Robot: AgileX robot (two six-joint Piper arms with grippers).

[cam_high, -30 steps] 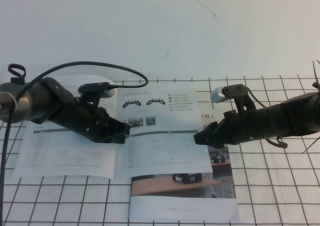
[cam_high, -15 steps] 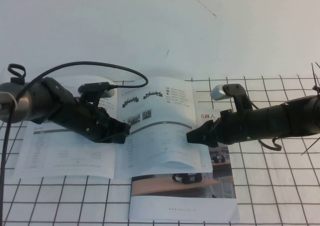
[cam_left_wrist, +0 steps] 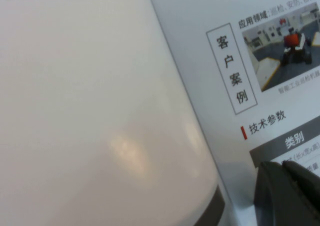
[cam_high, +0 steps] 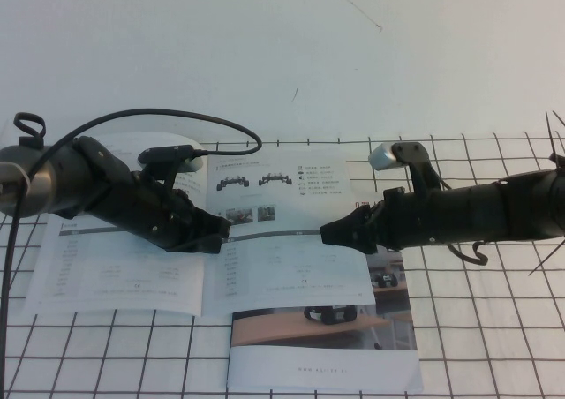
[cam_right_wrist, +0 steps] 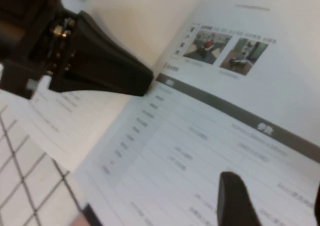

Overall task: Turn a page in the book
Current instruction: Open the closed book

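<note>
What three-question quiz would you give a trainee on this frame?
1. True or false: the left gripper rests on the thin white softcover catalogue, close to its spine.
2. The right gripper has its tip over: A) the thin glossy white page with two black chassis photos; B) the wood-toned booklet; C) the bare white table.
3. Fill in: in the right wrist view, the right gripper's fingers stand ___.

Key: 1 true; 2 A; 3 open.
</note>
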